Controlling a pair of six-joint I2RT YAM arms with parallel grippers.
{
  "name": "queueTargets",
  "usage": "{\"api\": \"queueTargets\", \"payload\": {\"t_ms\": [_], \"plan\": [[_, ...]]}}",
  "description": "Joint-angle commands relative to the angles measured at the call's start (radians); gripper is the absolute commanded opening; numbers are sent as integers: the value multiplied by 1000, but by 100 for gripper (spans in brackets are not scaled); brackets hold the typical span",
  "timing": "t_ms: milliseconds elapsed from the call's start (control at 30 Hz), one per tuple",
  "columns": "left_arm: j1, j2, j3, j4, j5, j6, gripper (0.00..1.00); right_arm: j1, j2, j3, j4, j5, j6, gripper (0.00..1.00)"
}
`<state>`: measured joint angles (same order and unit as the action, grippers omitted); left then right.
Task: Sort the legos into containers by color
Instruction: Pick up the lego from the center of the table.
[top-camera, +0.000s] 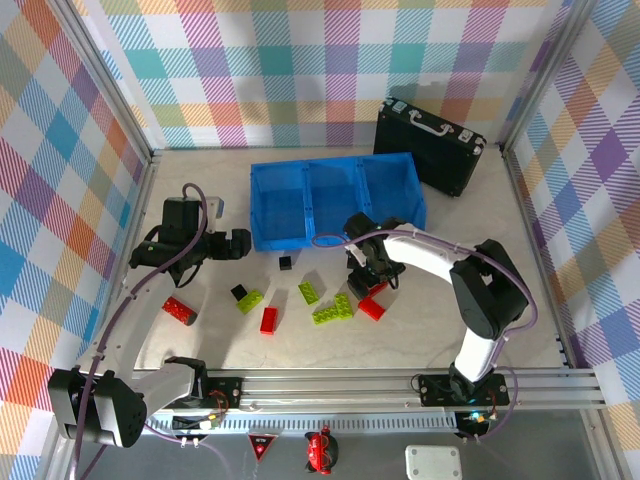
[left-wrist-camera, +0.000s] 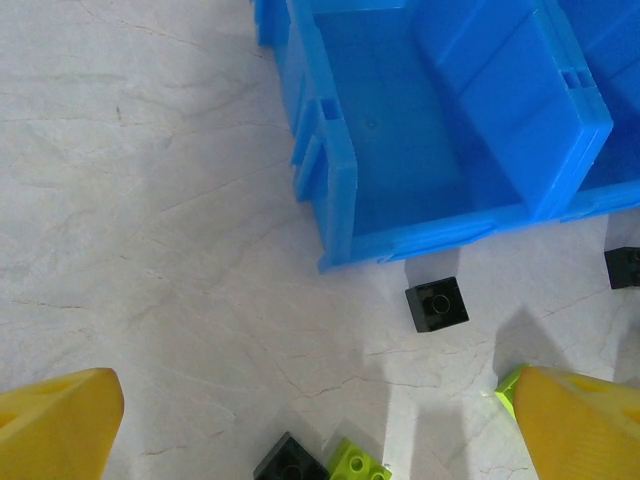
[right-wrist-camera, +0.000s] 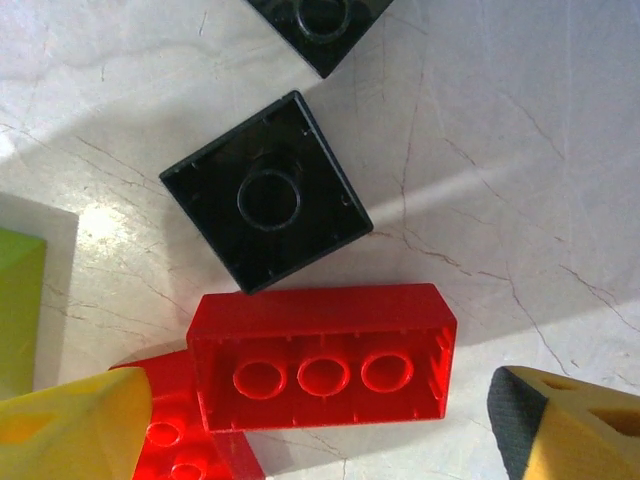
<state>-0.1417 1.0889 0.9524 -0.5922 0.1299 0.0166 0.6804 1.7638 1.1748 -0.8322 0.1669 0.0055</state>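
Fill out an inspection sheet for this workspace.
Surface: pale veined tabletop, no spills seen.
Job's things: red, lime-green and black studded plastic bricks lie loose on the table; long bright-blue three-compartment plastic tray, no bricks seen inside.
Clutter: black hard case with metal handle behind the tray's right end.
End effectors: left end effector open, near the tray's left front corner; right end effector open, straddling a red brick without touching it.
Cables: lilac cables looped along both arms.
Surroundings: multicolour plaid walls, aluminium frame.
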Motion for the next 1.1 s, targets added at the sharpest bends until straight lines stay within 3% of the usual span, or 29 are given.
{"api": "queueTargets", "payload": {"t_ms": [0,1067], "plan": [[-6,-10,4,0,-10,15,100,6,29,30,-21,-19,-15,85],[-6,-28,2,0,-6,21,100,12,20,54,-41,-31,18,68]]}}
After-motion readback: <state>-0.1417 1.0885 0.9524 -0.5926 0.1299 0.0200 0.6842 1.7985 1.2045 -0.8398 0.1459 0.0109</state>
